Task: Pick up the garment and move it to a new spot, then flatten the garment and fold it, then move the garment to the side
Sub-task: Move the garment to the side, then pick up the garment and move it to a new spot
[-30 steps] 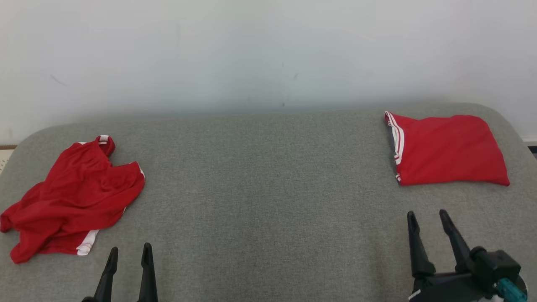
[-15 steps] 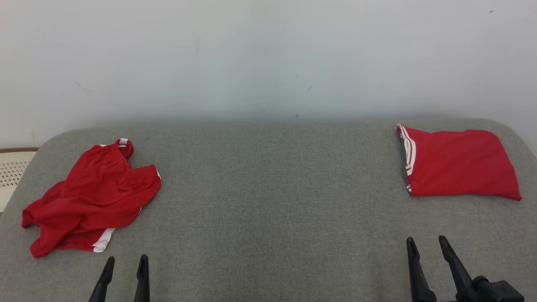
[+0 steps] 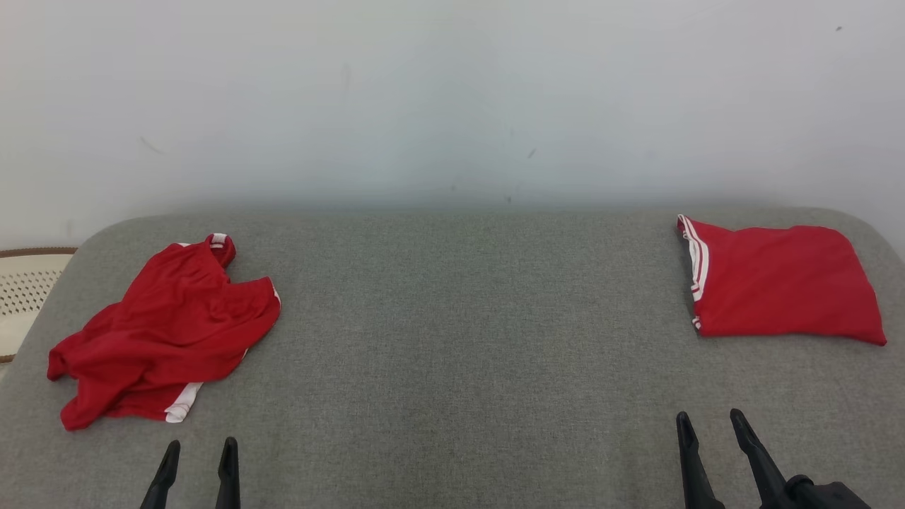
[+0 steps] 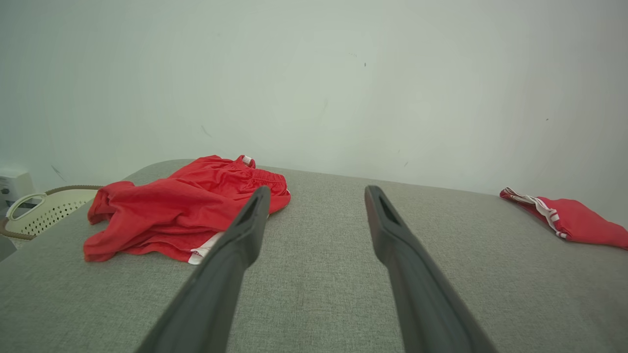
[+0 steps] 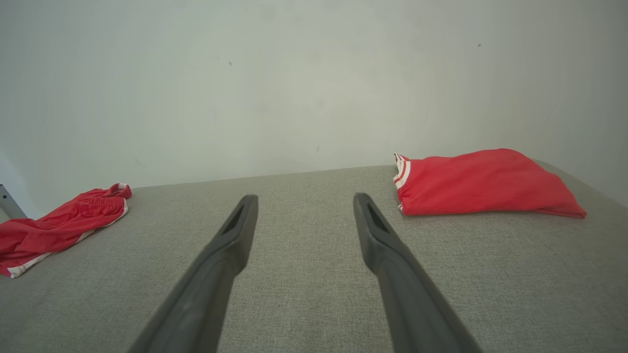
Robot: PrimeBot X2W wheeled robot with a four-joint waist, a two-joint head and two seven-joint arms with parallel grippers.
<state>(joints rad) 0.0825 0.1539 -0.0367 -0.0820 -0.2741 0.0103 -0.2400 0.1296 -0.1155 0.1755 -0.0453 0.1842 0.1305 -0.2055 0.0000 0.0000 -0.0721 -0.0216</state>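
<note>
1. From the head camera, the left gripper (image 3: 201,442) poked up at the bottom left. Its two dark fingers were spread apart and held nothing.
2. The right gripper (image 3: 709,414) poked up at the bottom right. Its fingers were spread too, and a bit of its dark wrist showed.
3. A crumpled red garment (image 3: 162,332) lay on the left end of the grey table (image 3: 452,318), just past the left gripper but not touching it.
4. A folded red garment (image 3: 778,290) lay flat near the far right corner, well apart from the crumpled one.
5. A cream basket (image 3: 25,297) peeked in beside the left edge of the table.
6. Compared with a second ago, the whole picture had slid, so the camera had moved. Both clothes kept their shapes. More of the basket showed. The right gripper sat lower in the picture, and less of its wrist showed.
7. From the left wrist camera, the two fingers stood wide apart above the table. The crumpled garment lay ahead on the left, and the folded one was far off on the right.
8. From the right wrist camera, that gripper's fingers were also wide apart and empty. The folded garment lay ahead on the right.
9. I counted two red garments, two grippers with two fingers each, one basket and one table.
</note>
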